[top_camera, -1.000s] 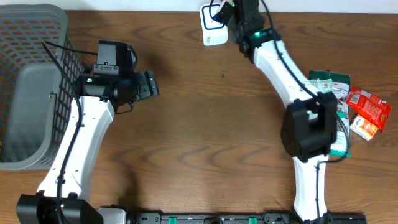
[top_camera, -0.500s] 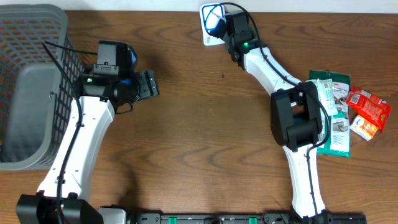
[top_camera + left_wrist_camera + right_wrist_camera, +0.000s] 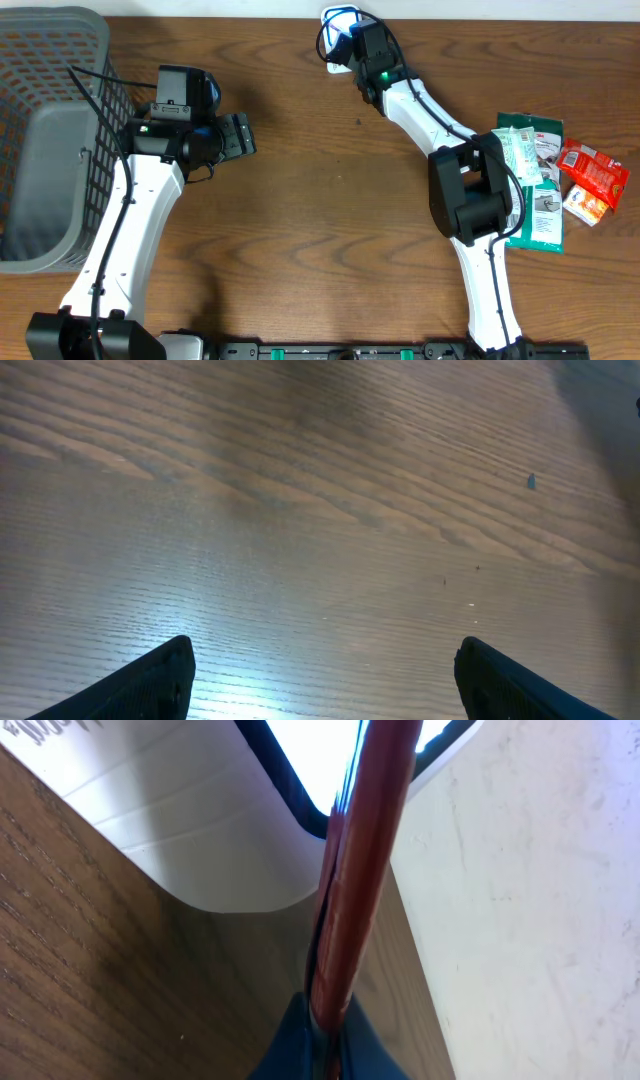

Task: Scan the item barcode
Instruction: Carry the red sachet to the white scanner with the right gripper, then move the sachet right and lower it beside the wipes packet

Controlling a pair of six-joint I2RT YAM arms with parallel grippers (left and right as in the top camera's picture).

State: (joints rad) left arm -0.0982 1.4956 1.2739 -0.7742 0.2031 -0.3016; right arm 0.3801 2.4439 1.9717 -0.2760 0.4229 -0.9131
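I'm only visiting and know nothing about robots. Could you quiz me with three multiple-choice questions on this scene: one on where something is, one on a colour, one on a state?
1. Where on the table is the grey basket?
A) right edge
B) left edge
C) middle, between the arms

2. What colour is the thin packet pinched in the right gripper?
A) red
B) blue
C) yellow

3. How is the left gripper?
A) shut on a packet
B) gripping the basket
C) open and empty

Answers: B, the overhead view shows the basket at far left. A, the right wrist view shows a red edge. C, its fingers stand apart over bare wood.
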